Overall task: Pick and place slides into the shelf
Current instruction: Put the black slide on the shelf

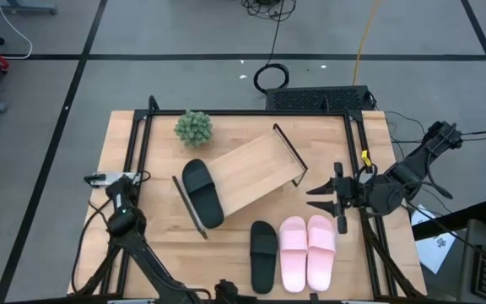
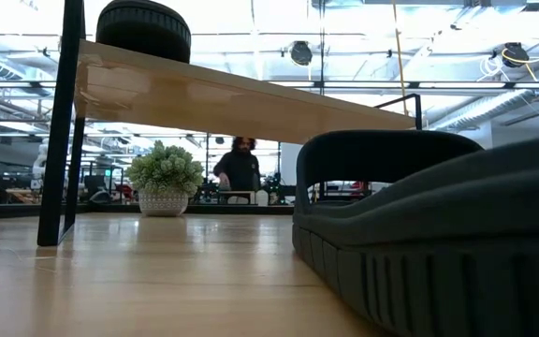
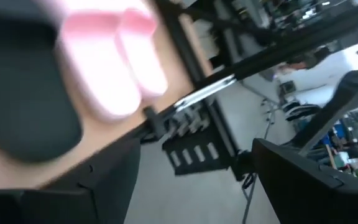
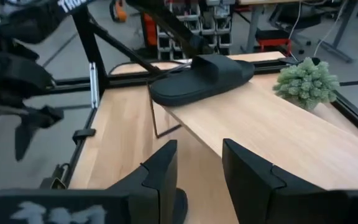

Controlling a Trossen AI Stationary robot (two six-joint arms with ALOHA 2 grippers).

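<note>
Two dark, matte black six-joint arms with thin black cables; the right gripper [image 4: 194,171] has chunky black wedge-shaped fingers [image 4: 161,168].

The table [image 1: 154,245] is pale wood with a smooth, lightly grained top, framed by dark metal rails; the shelf [image 1: 256,173] is a light wood board, smooth with a faint sheen on its underside in the low view, and its end frames are thin black metal wire; the black slides [image 1: 202,192] look like matt moulded foam or rubber, with ribbed grooves along the sole edge [image 2: 419,290]; the pink slides [image 1: 307,251] have the same soft, matt, smooth finish; the small plant [image 1: 193,127] has bumpy green foliage in a textured pale pot [image 2: 164,202].
</note>
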